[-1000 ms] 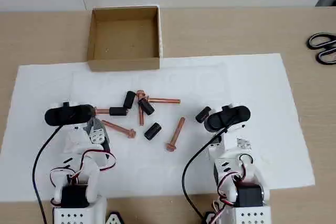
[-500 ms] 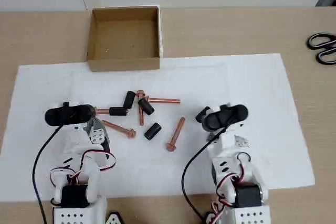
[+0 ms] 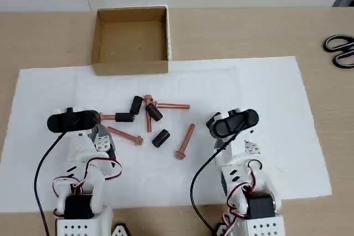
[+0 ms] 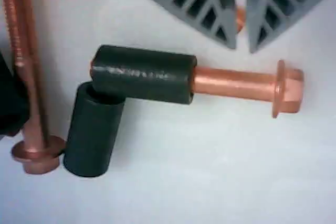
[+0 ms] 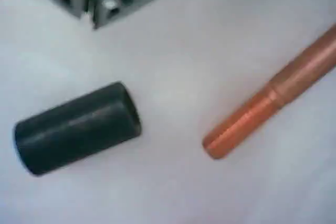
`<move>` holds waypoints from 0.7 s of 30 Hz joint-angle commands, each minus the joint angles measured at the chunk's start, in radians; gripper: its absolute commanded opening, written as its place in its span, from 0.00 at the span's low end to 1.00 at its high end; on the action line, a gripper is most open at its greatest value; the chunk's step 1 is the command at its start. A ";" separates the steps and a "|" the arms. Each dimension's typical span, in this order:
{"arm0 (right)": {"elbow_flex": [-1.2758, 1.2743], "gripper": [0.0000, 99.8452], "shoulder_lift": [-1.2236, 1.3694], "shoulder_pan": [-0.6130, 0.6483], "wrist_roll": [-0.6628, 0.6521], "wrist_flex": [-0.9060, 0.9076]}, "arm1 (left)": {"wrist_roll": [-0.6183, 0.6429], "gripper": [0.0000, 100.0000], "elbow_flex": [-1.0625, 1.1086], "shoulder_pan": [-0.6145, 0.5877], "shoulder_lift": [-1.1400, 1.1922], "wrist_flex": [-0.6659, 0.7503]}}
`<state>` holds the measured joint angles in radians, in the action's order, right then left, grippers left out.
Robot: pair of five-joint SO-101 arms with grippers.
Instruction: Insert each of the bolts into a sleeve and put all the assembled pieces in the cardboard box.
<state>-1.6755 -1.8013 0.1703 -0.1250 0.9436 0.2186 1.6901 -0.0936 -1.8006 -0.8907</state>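
My left gripper (image 4: 240,41) hangs shut just above a copper bolt (image 4: 247,83) that sits inside a black sleeve (image 4: 142,74). A second sleeve (image 4: 94,129) and a loose bolt (image 4: 23,66) lie beside that pair. My right gripper (image 5: 97,17) looks shut and empty above a loose sleeve (image 5: 79,127), with a bolt's threaded end (image 5: 262,103) nearby. In the high view the left arm (image 3: 72,121) and right arm (image 3: 232,122) flank a scatter of bolts (image 3: 186,140) and sleeves (image 3: 160,137). The open cardboard box (image 3: 133,67) stands beyond them with nothing in it.
White paper (image 3: 265,81) covers the middle of the wooden table. Black scissors (image 3: 340,51) lie at the far right edge. Bare paper stretches to the right of the right arm and between the parts and the box.
The right arm has shifted a little left, toward the loose sleeve beside it. The left arm and the parts have not moved.
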 commanded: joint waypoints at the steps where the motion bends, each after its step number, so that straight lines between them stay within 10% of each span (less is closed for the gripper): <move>1: 0.026 0.01 -0.007 0.007 0.009 -0.013 | 0.003 0.01 -0.010 0.003 -0.012 0.003; 21: 0.523 0.01 0.300 0.005 0.037 0.044 | 0.005 0.01 -0.010 0.003 -0.012 0.005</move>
<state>-1.3119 -1.6663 0.1718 -0.1189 0.9820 0.2186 1.6901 -0.0936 -1.8006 -0.8907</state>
